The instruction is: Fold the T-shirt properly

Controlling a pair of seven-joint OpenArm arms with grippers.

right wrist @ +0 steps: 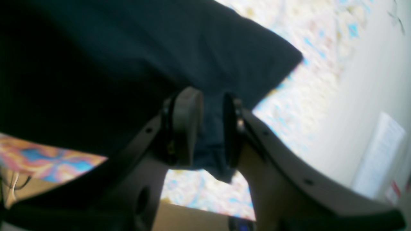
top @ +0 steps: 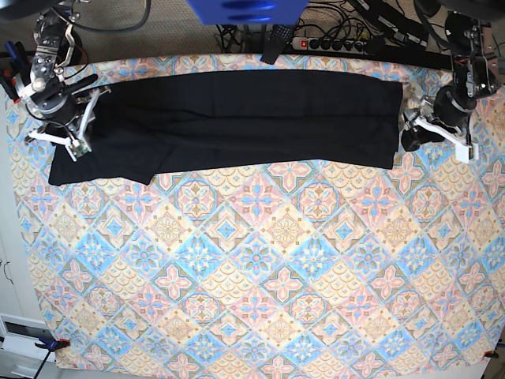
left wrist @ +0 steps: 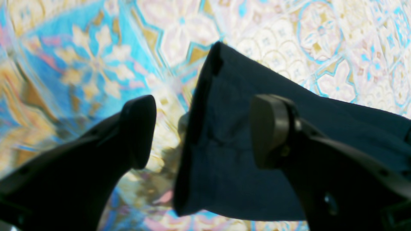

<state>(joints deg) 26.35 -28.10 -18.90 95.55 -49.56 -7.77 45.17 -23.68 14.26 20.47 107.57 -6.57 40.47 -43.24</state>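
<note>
R gripper (right wrist: 205, 128) part open, empty, above T-shirt (top: 229, 118); L gripper (left wrist: 202, 131) apart, straddling its corner.

No readable txt, brand, nr or sign in any view. White sheet (right wrist: 379, 154) by the wall in right wrist view has faint print lines and a red mark, too blurred to read.

Table covered w/ patterned cloth (top: 252, 260), diamond tiles in blue, pink, cream (floral motifs). Black cables (top: 347, 20) and a power strip (top: 316, 43) run along the far edge. Pale floor strip (top: 6, 260) at the near-left side. Lighting even, bright.
</note>
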